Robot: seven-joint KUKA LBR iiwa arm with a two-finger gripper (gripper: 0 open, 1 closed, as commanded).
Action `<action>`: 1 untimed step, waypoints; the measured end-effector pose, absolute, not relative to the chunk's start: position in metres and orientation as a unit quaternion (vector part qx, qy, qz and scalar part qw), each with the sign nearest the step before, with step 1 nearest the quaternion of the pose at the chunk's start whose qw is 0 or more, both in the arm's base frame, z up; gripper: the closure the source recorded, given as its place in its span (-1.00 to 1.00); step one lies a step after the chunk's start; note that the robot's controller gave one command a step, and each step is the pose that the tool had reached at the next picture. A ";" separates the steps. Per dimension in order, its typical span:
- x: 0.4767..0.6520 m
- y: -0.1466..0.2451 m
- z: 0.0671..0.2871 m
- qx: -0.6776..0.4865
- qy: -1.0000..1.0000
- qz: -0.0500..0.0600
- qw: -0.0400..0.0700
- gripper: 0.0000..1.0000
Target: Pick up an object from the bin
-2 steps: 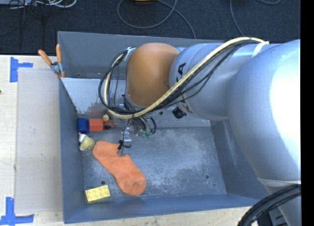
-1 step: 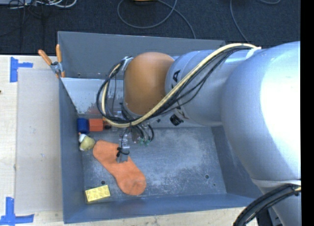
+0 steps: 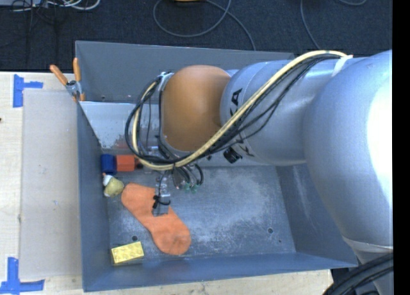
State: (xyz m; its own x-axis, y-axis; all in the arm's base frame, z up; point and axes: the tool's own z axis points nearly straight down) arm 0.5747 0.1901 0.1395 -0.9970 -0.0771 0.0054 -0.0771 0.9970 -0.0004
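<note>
Our gripper [image 3: 160,205] hangs low at the left of the bin [image 3: 246,213], its tip right over the upper part of a flat orange piece [image 3: 170,233]. From this angle we cannot tell whether it is spread or closed, or whether it touches the piece. We see nothing held in it.

The orange piece lies on the bin floor, running from the left middle down toward the front wall, shaped rather like a sock or a floppy sole. We judge it soft and light. It will likely sag and fold when lifted rather than keep its shape, and it should not break or slip much. Being so flat, it offers little to close on from above, so we would press down and pinch up a fold near its middle, or take an edge.

Just beside its upper end sits a pale yellowish lump [image 3: 113,187], and behind that a blue block [image 3: 109,162] touches an orange-red block [image 3: 127,163]. A yellow brick [image 3: 127,252] lies near the front corner, close to the piece's lower end but apart from it.
</note>
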 end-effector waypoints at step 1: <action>0.576 0.206 0.124 0.033 -0.999 -0.001 -0.003 -1.00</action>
State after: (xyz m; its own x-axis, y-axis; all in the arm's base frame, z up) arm 0.5760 0.2063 0.1240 -0.9978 -0.0663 -0.0069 -0.0663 0.9978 0.0023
